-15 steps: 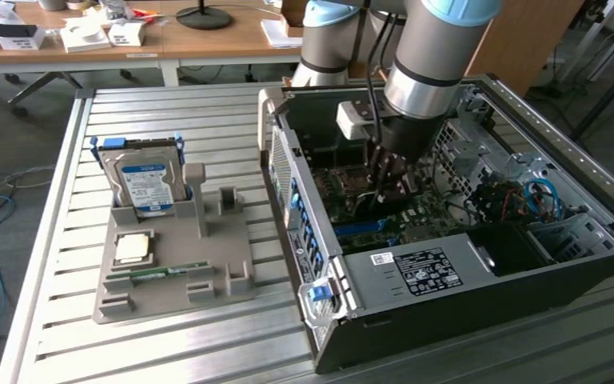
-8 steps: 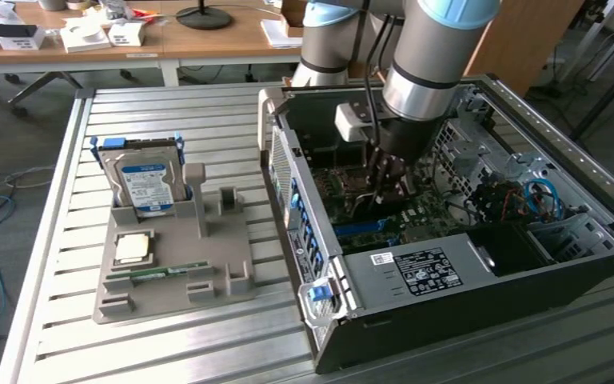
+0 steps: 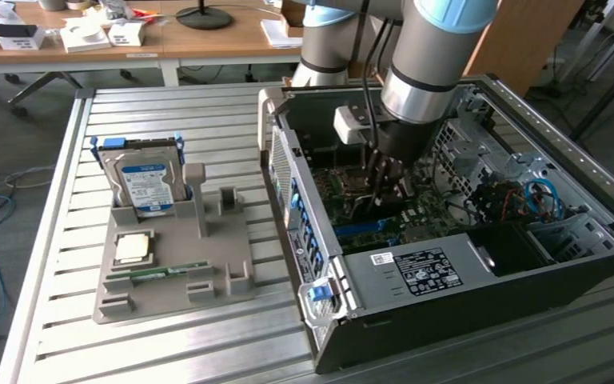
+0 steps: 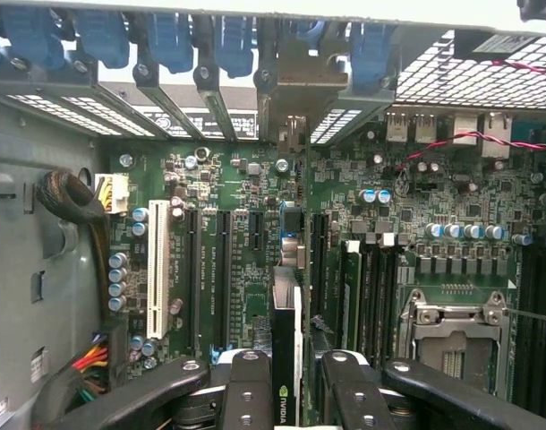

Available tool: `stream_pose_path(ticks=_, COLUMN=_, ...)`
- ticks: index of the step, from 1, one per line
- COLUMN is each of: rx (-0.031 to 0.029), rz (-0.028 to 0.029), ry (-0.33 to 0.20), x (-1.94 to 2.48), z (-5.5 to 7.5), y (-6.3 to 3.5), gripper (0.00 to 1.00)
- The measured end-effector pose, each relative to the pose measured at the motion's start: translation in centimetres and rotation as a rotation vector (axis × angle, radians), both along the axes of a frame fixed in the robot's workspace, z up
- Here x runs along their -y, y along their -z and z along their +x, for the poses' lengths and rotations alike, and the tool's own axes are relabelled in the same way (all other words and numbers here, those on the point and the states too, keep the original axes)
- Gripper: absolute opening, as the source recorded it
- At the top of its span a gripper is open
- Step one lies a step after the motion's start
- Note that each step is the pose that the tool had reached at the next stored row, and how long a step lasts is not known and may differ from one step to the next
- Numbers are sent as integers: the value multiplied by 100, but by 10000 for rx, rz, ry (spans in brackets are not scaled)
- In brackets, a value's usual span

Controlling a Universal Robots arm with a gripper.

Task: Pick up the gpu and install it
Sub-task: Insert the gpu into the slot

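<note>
- Claw (image 4: 294, 387): two dark fingers (image 4: 246, 381) closed on the gpu (image 4: 285, 336), one against each face of the card. In the exterior view the claw (image 3: 387, 182) is sunk deep in the open computer case (image 3: 414, 272).
- Gpu: seen edge-on, a thin slab with a green logo near the grip, held upright over the motherboard (image 4: 246, 179). Its far end reaches toward the rear bracket bay (image 4: 291, 85).
- Flanking slots: long black expansion slots (image 4: 194, 269) and a white slot (image 4: 158, 269) lie on one side of the card. The memory slots (image 4: 349, 287) and the metal-framed processor socket (image 4: 452, 331) lie on the other.
- Obstacles close by: blue retention clips (image 4: 170, 40) line the bracket bay, a sleeved cable bundle (image 4: 72, 202) curves beside the white slot, and a red-and-black wire (image 4: 470, 139) crosses the board near the rear ports.
- Outside the case (on the exterior view's left): a grey parts holder (image 3: 221, 272) rests on the slatted table (image 3: 61, 240). It carries an upright hard drive (image 3: 145, 180), a square processor chip (image 3: 133, 248) and a green memory stick (image 3: 157, 272).
</note>
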State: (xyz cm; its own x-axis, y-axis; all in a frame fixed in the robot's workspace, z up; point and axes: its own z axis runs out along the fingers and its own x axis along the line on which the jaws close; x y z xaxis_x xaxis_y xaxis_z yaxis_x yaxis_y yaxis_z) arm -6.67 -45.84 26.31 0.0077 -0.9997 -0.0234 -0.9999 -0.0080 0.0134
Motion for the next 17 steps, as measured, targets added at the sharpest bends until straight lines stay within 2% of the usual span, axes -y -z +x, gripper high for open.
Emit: stream_pose_path(ticks=17, rx=-1, rz=-2, ry=1, x=0, z=-11, y=65, gripper=26)
